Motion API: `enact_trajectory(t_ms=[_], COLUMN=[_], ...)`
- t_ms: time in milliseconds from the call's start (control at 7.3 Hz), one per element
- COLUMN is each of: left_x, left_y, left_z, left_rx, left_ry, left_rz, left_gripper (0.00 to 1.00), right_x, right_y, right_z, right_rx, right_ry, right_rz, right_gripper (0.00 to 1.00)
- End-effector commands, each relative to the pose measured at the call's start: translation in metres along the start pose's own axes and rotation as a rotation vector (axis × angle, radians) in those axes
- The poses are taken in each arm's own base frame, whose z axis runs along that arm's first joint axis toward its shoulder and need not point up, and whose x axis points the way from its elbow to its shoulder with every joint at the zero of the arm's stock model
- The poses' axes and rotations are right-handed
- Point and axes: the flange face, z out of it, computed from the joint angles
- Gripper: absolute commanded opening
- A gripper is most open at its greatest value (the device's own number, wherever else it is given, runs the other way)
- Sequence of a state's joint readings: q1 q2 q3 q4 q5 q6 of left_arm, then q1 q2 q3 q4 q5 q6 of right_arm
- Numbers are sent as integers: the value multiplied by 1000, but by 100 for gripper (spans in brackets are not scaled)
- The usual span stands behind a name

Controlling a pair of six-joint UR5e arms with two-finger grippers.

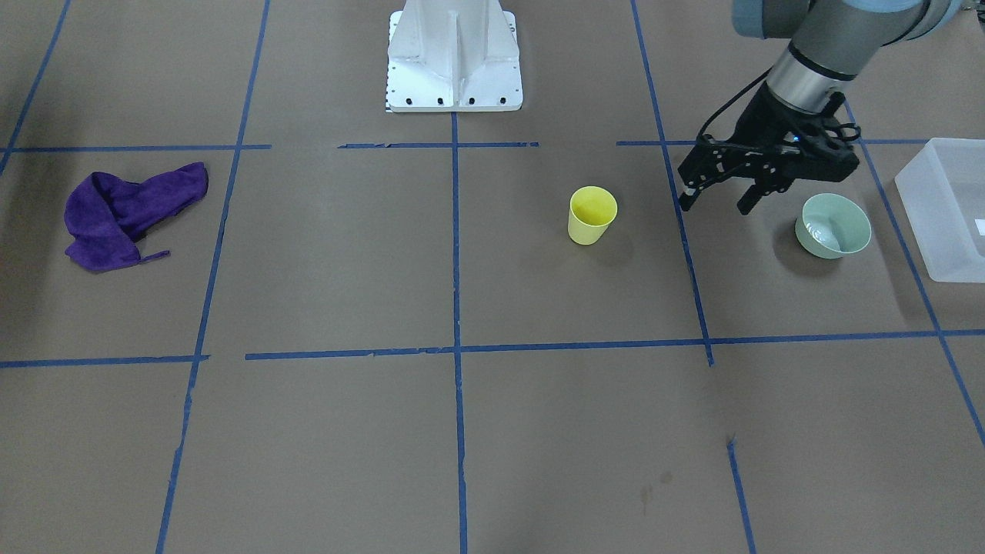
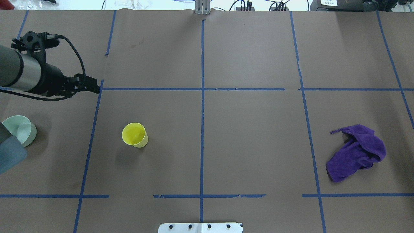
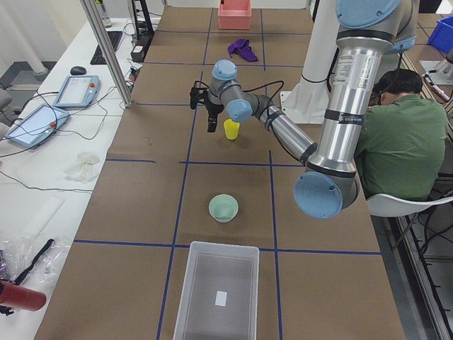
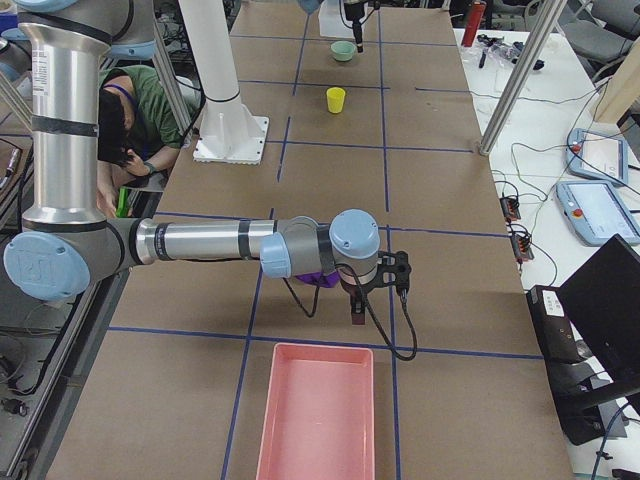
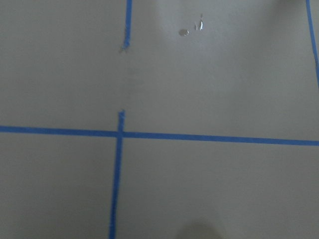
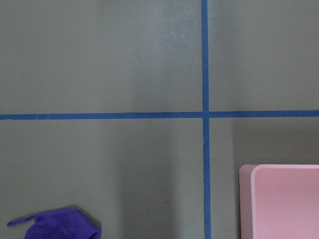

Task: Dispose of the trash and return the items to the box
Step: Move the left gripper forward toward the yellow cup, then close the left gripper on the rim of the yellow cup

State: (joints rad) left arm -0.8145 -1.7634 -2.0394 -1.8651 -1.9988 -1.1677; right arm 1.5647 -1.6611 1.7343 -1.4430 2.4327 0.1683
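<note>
The yellow cup stands upright on the brown table, also in the overhead view. The mint-green bowl sits upright between the cup and the frosted white box; it also shows in the overhead view. The box shows only partly, and looks empty, in the exterior left view. My left gripper is open and empty, held above the table between cup and bowl, touching neither. My right gripper shows only in the exterior right view, above the table by the purple cloth; it is open.
A crumpled purple cloth lies on the table's far side from the box, also in the overhead view. A pink tray stands at that end. The robot's white base is at the table's edge. Blue tape lines cross the table.
</note>
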Motion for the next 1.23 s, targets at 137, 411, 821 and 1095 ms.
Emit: enact_trajectory(t_ms=[137, 411, 821, 1095], left_x=[41, 45, 52, 49], left_y=[48, 63, 91, 99], left_z=[58, 80, 96, 110], left_rx=[23, -6, -56, -76], left_ry=[-48, -69, -75, -96], left_rz=[-15, -8, 19, 23], left_gripper=[100, 99, 99, 95], right_x=[0, 0, 0, -1], right_y=[-1, -1, -1, -1], right_z=[0, 0, 0, 0], right_rx=[0, 0, 0, 0], right_ry=[0, -2, -2, -3], right_rz=[2, 29, 31, 30], right_gripper=[100, 100, 100, 100])
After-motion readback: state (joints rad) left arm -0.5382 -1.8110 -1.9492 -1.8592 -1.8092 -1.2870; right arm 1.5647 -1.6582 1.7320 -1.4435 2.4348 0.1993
